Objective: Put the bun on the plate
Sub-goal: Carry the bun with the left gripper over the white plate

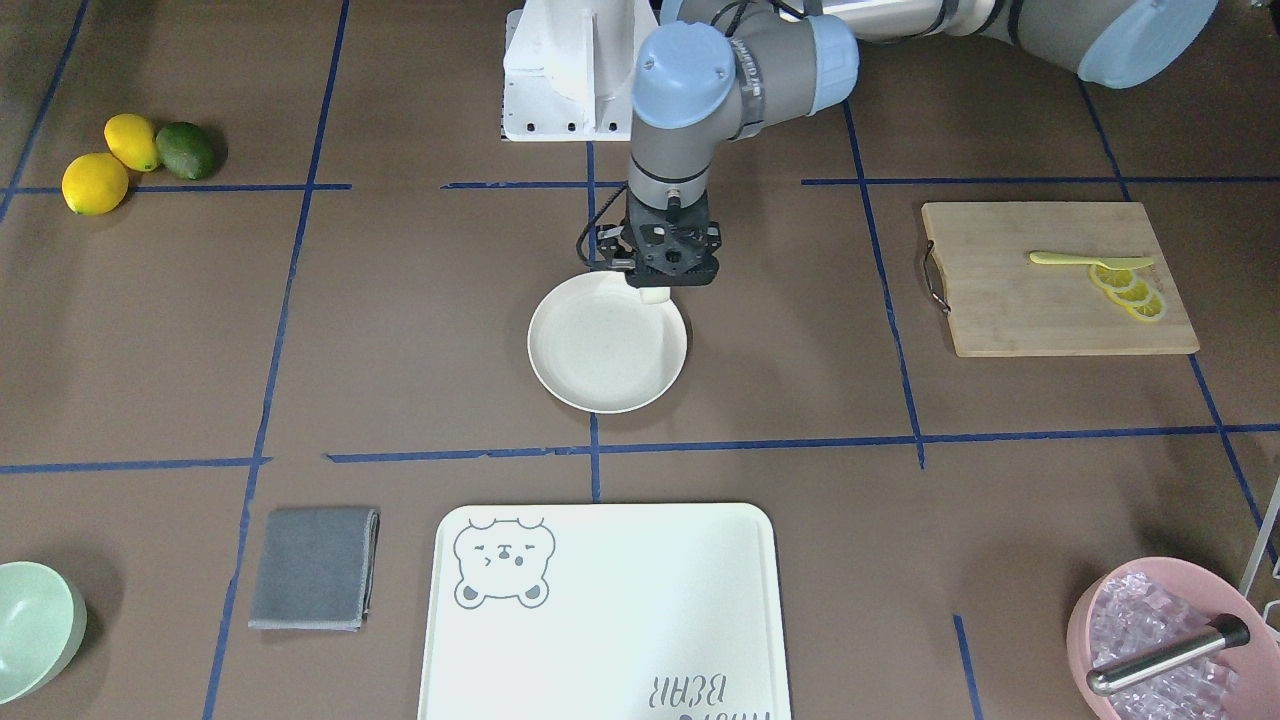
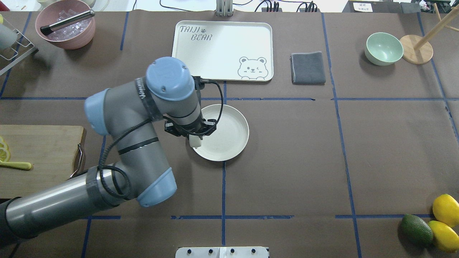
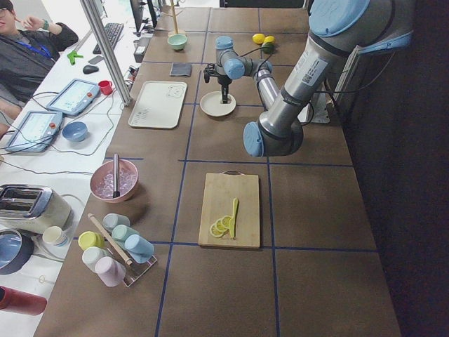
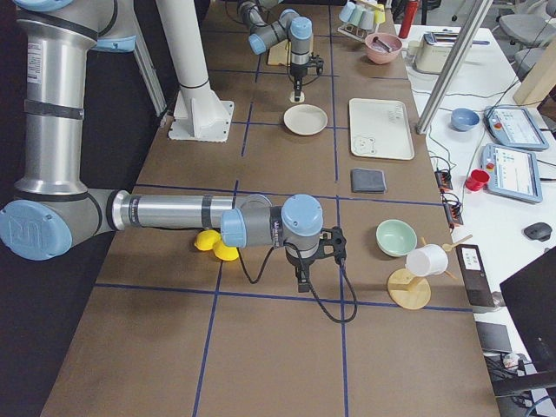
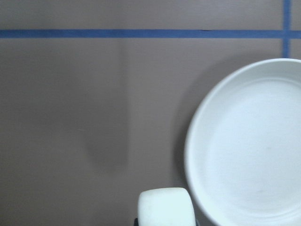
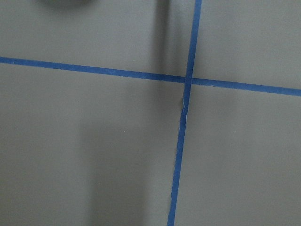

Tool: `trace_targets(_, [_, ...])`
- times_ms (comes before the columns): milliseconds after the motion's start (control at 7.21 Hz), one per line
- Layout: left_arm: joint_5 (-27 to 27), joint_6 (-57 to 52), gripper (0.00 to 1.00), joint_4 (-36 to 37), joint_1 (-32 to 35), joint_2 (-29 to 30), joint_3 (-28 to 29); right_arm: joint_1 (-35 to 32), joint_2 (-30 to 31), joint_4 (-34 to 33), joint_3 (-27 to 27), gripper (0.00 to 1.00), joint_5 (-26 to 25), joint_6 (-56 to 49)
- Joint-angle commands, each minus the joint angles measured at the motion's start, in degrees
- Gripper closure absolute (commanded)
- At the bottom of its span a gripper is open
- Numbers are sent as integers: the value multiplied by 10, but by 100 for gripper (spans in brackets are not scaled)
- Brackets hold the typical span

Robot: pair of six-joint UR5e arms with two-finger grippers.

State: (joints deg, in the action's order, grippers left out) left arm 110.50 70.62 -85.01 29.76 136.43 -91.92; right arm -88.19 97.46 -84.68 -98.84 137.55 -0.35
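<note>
The bun [image 2: 195,142], a small smooth white lump, is held in my left gripper [image 2: 195,139], which is shut on it. It hangs over the near-left rim of the round cream-white plate [image 2: 229,130] at the table's middle. In the front-facing view the bun [image 1: 655,294] shows just under the black gripper [image 1: 657,288], at the plate's [image 1: 600,365] far-right rim. The left wrist view has the bun [image 5: 166,207] at the bottom edge, beside the plate [image 5: 249,150]. My right gripper [image 4: 301,280] points down at bare table far from the plate; I cannot tell whether it is open or shut.
Beyond the plate lie a bear-printed tray [image 2: 200,53], a grey cloth [image 2: 307,68] and a mint-green bowl [image 2: 383,48]. A cutting board [image 2: 39,154] with lemon slices is at the left, a pink bowl [image 2: 66,25] of ice far left. Lemons and an avocado [image 2: 416,229] sit near right.
</note>
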Motion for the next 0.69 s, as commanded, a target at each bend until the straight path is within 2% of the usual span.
trace_targets(0, [-6, 7, 61, -61, -10, 29, 69, 0, 1, 0, 0, 0, 0, 0])
trace_targets(416, [-26, 8, 59, -86, -12, 62, 140, 0, 1, 0, 0, 0, 0, 0])
trace_targets(555, [-27, 7, 45, -106, -12, 62, 151, 0, 0, 0, 0, 0, 0, 0])
